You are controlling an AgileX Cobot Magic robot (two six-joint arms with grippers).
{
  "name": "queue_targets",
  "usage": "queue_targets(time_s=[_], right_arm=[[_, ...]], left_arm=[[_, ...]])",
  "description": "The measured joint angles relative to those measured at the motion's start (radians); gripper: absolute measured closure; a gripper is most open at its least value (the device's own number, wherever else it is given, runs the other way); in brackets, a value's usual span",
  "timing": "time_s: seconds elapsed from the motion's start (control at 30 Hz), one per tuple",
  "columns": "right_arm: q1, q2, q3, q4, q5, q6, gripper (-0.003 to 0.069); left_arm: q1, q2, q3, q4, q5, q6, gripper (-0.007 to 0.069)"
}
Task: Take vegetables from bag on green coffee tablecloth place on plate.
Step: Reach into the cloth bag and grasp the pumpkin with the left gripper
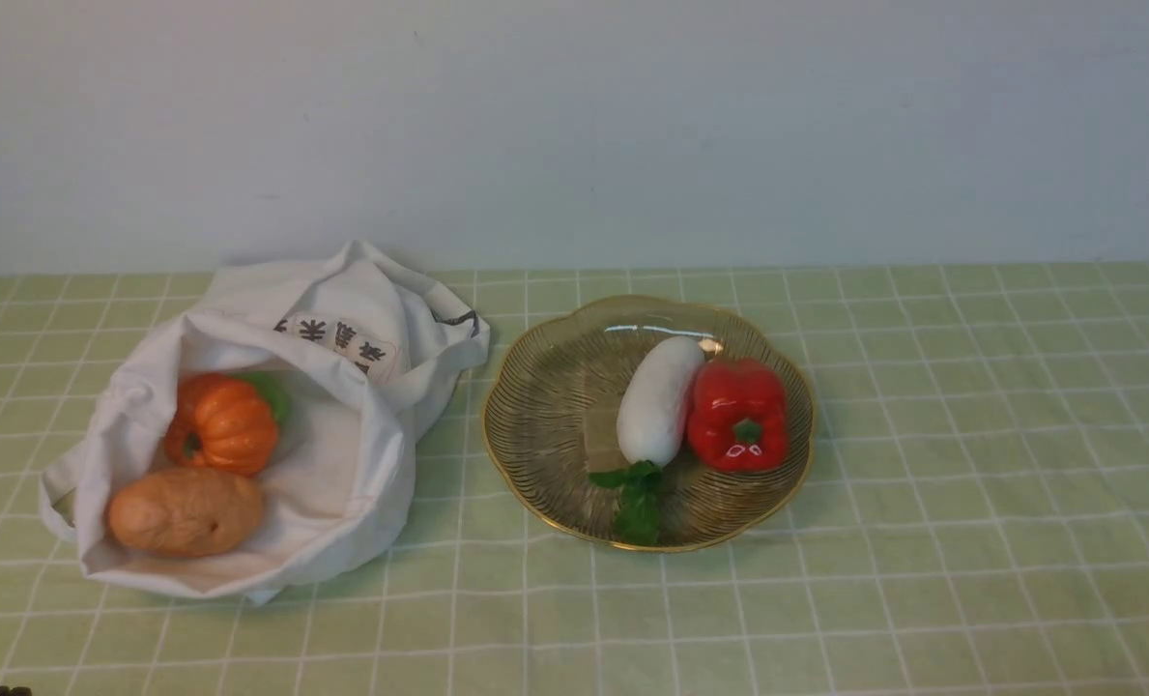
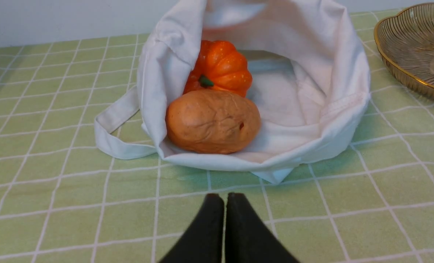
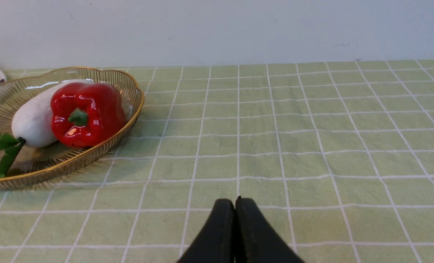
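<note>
The white cloth bag (image 1: 342, 464) lies open on the green checked tablecloth (image 1: 970, 464) at the left. Inside it are an orange pumpkin (image 1: 223, 423), a tan potato (image 1: 186, 511) in front of it, and a small green piece (image 1: 270, 391) behind the pumpkin. The amber glass plate (image 1: 545, 406) sits to the bag's right. My left gripper (image 2: 225, 199) is shut and empty, near the bag's mouth, facing the potato (image 2: 212, 121) and pumpkin (image 2: 219, 68). My right gripper (image 3: 235, 203) is shut and empty, over bare cloth beside the plate (image 3: 103, 146).
On the plate lie a long white radish (image 1: 659, 398) with green leaves and a glossy red bell pepper (image 1: 737, 414). A pale wall stands right behind the table. A bag handle loop (image 2: 111, 128) lies on the cloth beside the bag.
</note>
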Motion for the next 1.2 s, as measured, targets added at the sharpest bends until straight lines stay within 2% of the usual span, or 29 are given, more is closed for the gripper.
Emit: queue_targets(time_s=[0.07, 0.1, 0.17, 0.23, 0.27, 0.3, 0.33, 0.37, 0.43, 0.5, 0.57, 0.67, 0.87, 0.97, 1.07, 1.2], right_arm=[[0.0, 0.0, 0.0, 0.0, 0.0, 0.0, 0.0674], [0.0, 0.0, 0.0, 0.0, 0.0, 0.0, 0.0674], [0.0, 0.0, 0.0, 0.0, 0.0, 0.0, 0.0674], [0.0, 0.0, 0.0, 0.0, 0.0, 0.0, 0.0674], [0.0, 0.0, 0.0, 0.0, 0.0, 0.0, 0.0674], [0.0, 0.0, 0.0, 0.0, 0.0, 0.0, 0.0674], [0.0, 0.0, 0.0, 0.0, 0.0, 0.0, 0.0674], [0.0, 0.0, 0.0, 0.0, 0.0, 0.0, 0.0674], [0.0, 0.0, 0.0, 0.0, 0.0, 0.0, 0.0674], [0.0, 0.0, 0.0, 0.0, 0.0, 0.0, 0.0674], [0.0, 0.0, 0.0, 0.0, 0.0, 0.0, 0.0674], [0.0, 0.0, 0.0, 0.0, 0.0, 0.0, 0.0674], [0.0, 0.0, 0.0, 0.0, 0.0, 0.0, 0.0674], [0.0, 0.0, 0.0, 0.0, 0.0, 0.0, 0.0674], [0.0, 0.0, 0.0, 0.0, 0.0, 0.0, 0.0674], [0.0, 0.0, 0.0, 0.0, 0.0, 0.0, 0.0674]], left_arm=[[0.0, 0.0, 0.0, -0.034, -0.001, -0.029, 0.0629], [0.0, 0.0, 0.0, -0.093, -0.003, -0.074, 0.0629], [0.0, 0.0, 0.0, -0.266, -0.011, -0.196, 0.0629], [0.0, 0.0, 0.0, -0.52, -0.015, -0.365, 0.0629], [0.0, 0.0, 0.0, -0.543, -0.015, -0.379, 0.0629], [0.0, 0.0, 0.0, -0.718, -0.015, -0.477, 0.0629], [0.0, 0.0, 0.0, -0.811, -0.016, -0.52, 0.0629], [0.0, 0.0, 0.0, -0.829, -0.016, -0.527, 0.0629], [0.0, 0.0, 0.0, -1.008, -0.023, -0.574, 0.0629], [0.0, 0.0, 0.0, -1.1, -0.041, -0.575, 0.0629], [0.0, 0.0, 0.0, -1.126, -0.076, -0.54, 0.0629], [0.0, 0.0, -0.001, -1.13, -0.1, -0.39, 0.0629], [0.0, 0.011, -0.102, -1.157, -0.051, -0.153, 0.0629], [0.0, 0.125, -0.233, -1.15, 0.008, -0.01, 0.0629], [0.0, 0.308, -0.334, -1.09, 0.136, 0.083, 0.0629], [0.0, 0.644, -0.494, -0.888, 0.361, 0.165, 0.0629]])
